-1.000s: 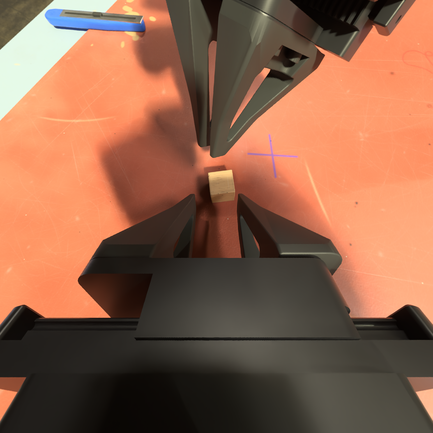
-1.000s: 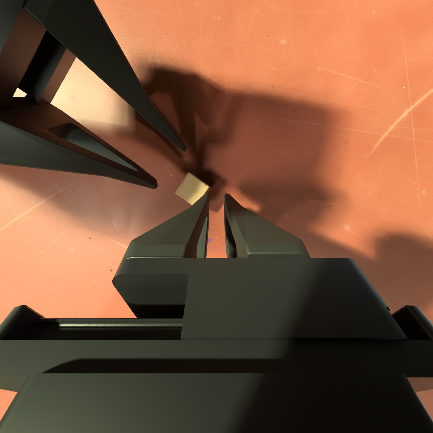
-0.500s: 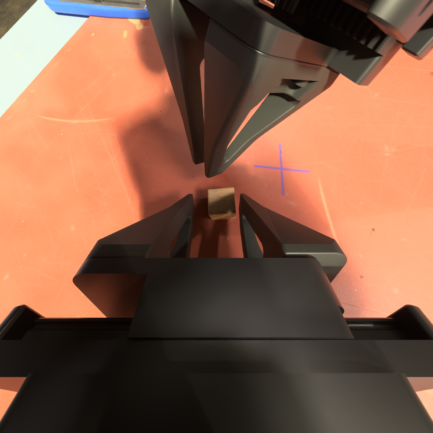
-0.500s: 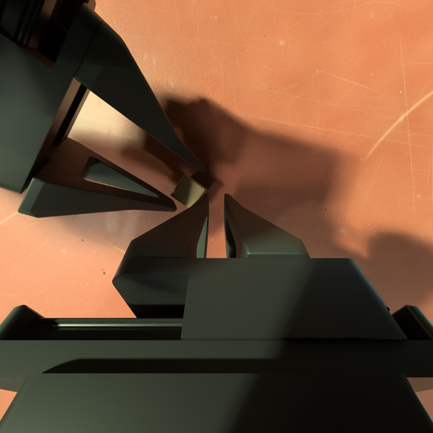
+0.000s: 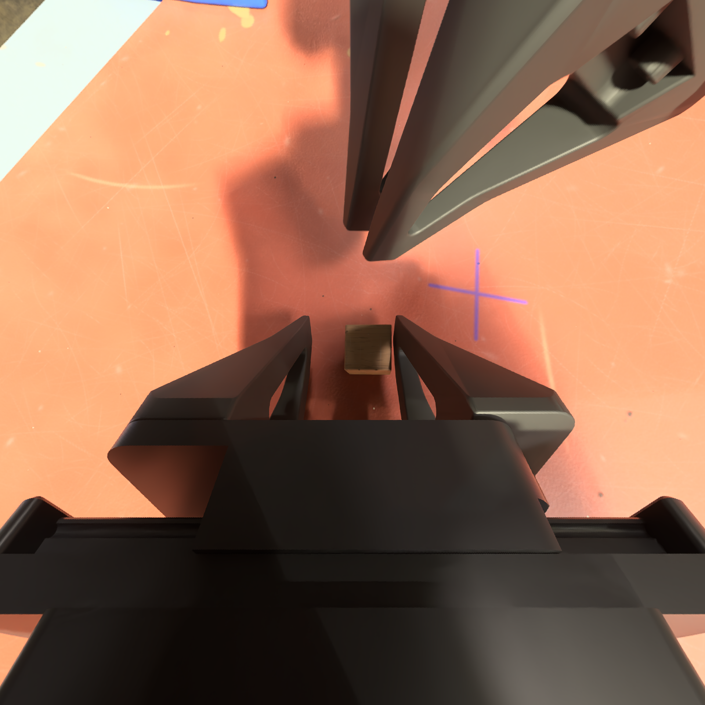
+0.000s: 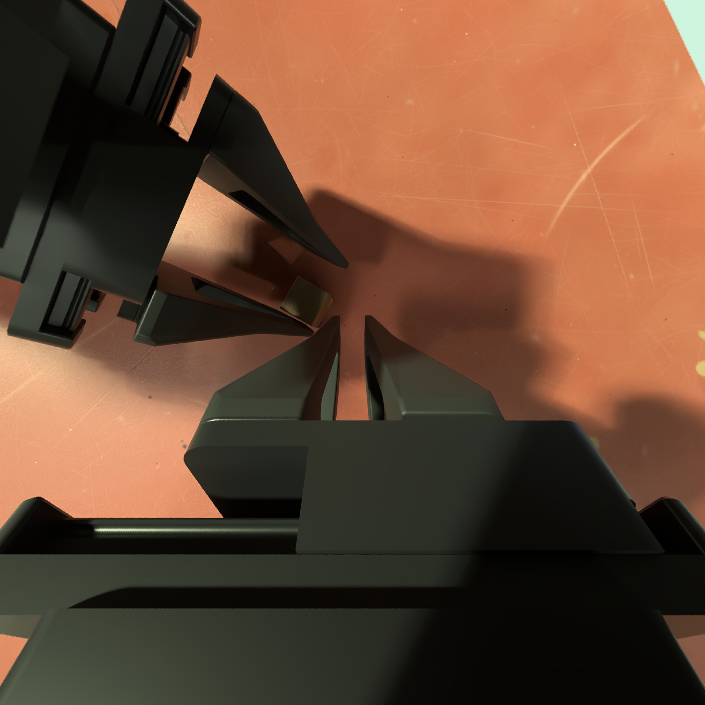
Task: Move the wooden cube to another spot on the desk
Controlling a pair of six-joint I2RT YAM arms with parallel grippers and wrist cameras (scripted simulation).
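The small wooden cube (image 5: 368,349) sits on the orange-red desk mat (image 5: 152,267), in shadow. My left gripper (image 5: 353,318) is open and low over the mat. Its two fingers stand on either side of the cube, which lies nearer the right finger (image 5: 412,343); whether they touch is unclear. My right gripper (image 6: 351,317) is shut and empty, its tips just beside the cube (image 6: 307,301). In the left wrist view the right gripper (image 5: 364,242) hangs above and beyond the cube. In the right wrist view the left gripper (image 6: 328,298) straddles the cube.
A purple cross (image 5: 477,293) is marked on the mat just right of the cube. The end of a blue tool (image 5: 213,2) lies at the top edge of the left wrist view. The pale desk surface (image 5: 38,95) borders the mat, and also shows in the right wrist view (image 6: 694,38).
My left gripper has moved forward, so the cube now lies between its fingers instead of ahead of the tips. The right gripper has drawn back from the cube.
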